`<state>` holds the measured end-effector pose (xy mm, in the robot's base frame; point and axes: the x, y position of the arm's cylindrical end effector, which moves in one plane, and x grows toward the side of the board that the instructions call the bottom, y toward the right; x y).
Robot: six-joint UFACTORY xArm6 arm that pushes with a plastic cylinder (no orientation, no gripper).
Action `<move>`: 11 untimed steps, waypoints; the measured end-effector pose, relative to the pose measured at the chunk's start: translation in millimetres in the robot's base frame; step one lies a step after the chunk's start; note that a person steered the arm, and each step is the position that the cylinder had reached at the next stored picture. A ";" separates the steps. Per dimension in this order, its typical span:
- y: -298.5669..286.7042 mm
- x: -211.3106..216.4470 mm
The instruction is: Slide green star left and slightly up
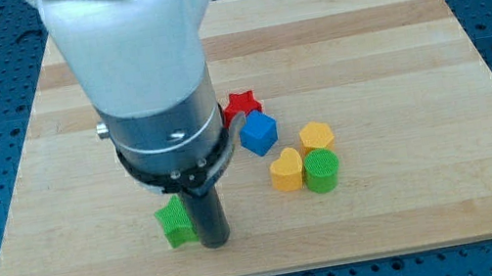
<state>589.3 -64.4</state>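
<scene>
worktop [384, 7]: wooden board carrying all blocks | end effector: bare rod, no jaws, holding nothing; my tip [215, 242] touches green star's [175, 223] right side, placed to shove it leftward | other blocks: well to tip's upper right

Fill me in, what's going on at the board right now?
My tip sits at the right side of the green star, near the view's bottom, placed to push it left. To the right lie a red star, blue cube, yellow heart, yellow hexagonal block and green cylinder on the wooden board.
</scene>
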 end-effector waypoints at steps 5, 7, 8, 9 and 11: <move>-121.4 2.7; -10.2 24.3; 5.1 21.3; -28.3 -2.2; -97.5 -53.7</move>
